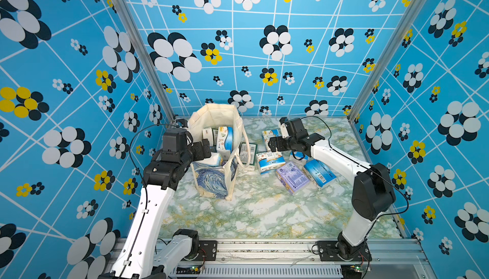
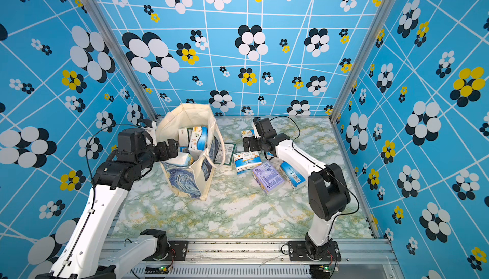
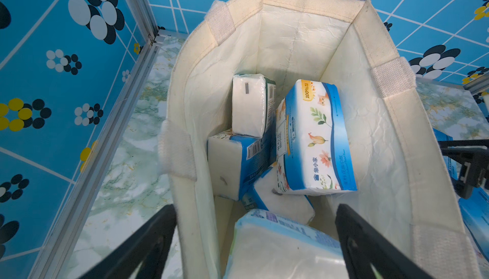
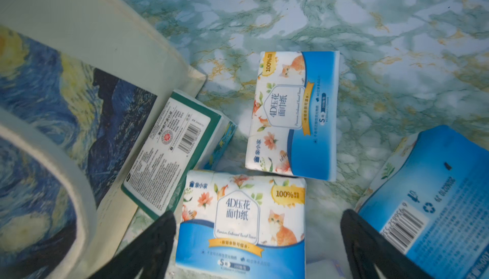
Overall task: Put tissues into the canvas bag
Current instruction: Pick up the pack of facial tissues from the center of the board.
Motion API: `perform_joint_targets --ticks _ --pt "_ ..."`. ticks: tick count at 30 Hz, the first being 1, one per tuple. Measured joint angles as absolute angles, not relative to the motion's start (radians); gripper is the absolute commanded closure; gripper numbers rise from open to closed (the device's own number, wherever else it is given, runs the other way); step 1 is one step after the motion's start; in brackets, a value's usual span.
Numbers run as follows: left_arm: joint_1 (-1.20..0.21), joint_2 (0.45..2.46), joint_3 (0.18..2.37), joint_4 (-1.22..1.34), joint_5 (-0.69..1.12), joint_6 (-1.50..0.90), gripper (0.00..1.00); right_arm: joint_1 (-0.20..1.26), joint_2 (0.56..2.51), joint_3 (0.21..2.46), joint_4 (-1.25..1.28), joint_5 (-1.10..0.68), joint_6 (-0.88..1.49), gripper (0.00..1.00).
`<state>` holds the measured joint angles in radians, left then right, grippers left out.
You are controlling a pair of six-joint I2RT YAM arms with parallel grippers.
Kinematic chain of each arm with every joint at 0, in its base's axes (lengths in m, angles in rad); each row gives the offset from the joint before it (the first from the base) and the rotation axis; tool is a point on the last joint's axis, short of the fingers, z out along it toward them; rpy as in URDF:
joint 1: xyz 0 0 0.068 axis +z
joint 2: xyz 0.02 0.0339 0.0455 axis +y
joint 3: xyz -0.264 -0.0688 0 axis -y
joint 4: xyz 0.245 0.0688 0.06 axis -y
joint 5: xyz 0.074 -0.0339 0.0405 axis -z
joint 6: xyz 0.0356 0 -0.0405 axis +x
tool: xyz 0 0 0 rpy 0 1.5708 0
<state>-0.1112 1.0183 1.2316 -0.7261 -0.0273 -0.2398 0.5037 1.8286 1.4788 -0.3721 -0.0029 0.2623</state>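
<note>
The canvas bag (image 1: 211,182) (image 2: 185,182) stands open at the back left of the table. Several tissues packs (image 3: 315,137) lie inside it. My left gripper (image 1: 205,148) (image 3: 255,208) hangs open over the bag's near rim, one finger outside the wall (image 3: 185,224). A blue-and-white pack (image 3: 285,248) lies in the bag below the empty jaws. My right gripper (image 1: 274,144) (image 4: 258,215) is open above a blue-and-white cat-print pack (image 4: 243,222) on the table, a finger on either side and apart from it.
More packs lie right of the bag: a green-labelled one (image 1: 247,150) leaning on its side, a second cat-print pack (image 4: 293,116), a lavender pack (image 1: 292,177) and a blue one (image 1: 318,175). A bag handle (image 1: 244,156) droops over the green-labelled pack. Patterned walls close three sides.
</note>
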Motion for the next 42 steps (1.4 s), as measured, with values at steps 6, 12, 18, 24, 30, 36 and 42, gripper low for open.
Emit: perform_joint_targets --ticks 6,12,18,24,30,36,42 --pt "-0.102 1.018 1.232 -0.727 -0.022 -0.240 0.01 0.506 2.001 1.657 -0.430 0.077 0.290 0.01" --pt "-0.091 1.018 1.232 -0.726 -0.022 -0.239 0.01 0.506 2.109 1.760 -0.487 0.136 0.297 0.01" --pt "-0.080 1.018 1.232 -0.727 -0.022 -0.236 0.01 0.506 2.177 1.813 -0.506 0.137 0.297 0.01" --pt "-0.028 1.018 1.231 -0.722 -0.021 -0.236 0.01 0.505 2.250 1.869 -0.538 0.138 0.300 0.02" --pt "0.031 1.019 1.209 -0.668 -0.013 -0.239 0.01 0.506 2.280 1.894 -0.551 0.138 0.306 0.22" --pt "0.155 1.043 1.164 -0.577 0.064 -0.264 0.01 0.506 2.280 1.899 -0.554 0.144 0.305 0.46" --pt "0.217 1.098 1.113 -0.463 0.178 -0.306 0.02 0.506 2.230 1.839 -0.536 0.161 0.304 0.49"
